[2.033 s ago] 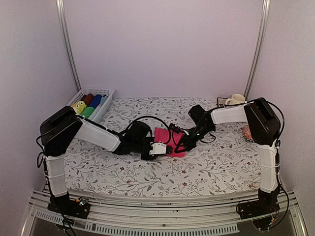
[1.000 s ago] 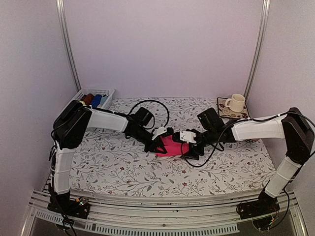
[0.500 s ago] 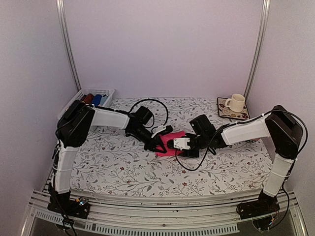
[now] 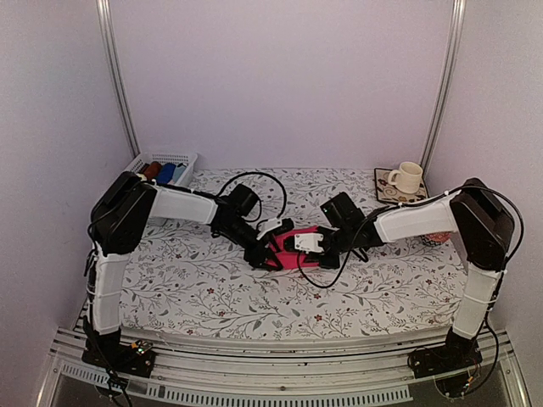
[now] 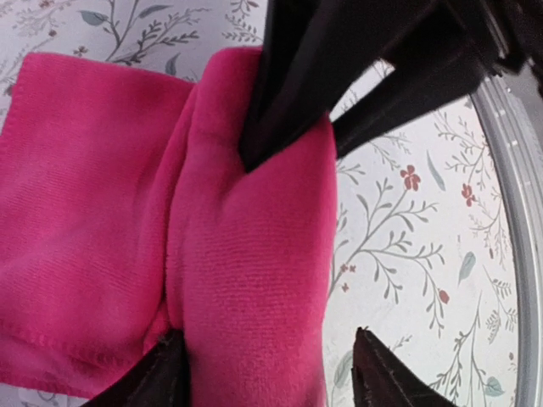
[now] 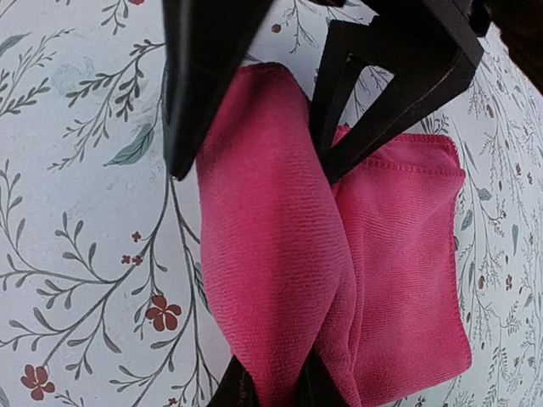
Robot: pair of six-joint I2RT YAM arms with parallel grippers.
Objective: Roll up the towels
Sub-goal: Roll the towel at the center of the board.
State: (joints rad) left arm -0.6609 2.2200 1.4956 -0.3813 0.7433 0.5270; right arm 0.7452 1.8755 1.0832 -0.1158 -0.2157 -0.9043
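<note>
Hot pink soft towel (image 4: 287, 258) lies midway across the floral-printed surface (image 4: 212, 292). From above, the left jaws and right jaws meet over it, and I cannot tell their gaps. The left wrist view shows the left jaws standing apart, straddling the towel's rolled fold. The right wrist view shows the right jaws pinched nearly together on that fold, with flat cloth alongside.

The left gripper (image 4: 268, 251) and right gripper (image 4: 295, 248) crowd the pink towel (image 5: 246, 271) from 9 and 3 o'clock. A basket (image 4: 175, 158) blocks 10 o'clock, a mug (image 4: 408, 176) 2 o'clock. The table (image 4: 254, 307) is open at 6 o'clock.
</note>
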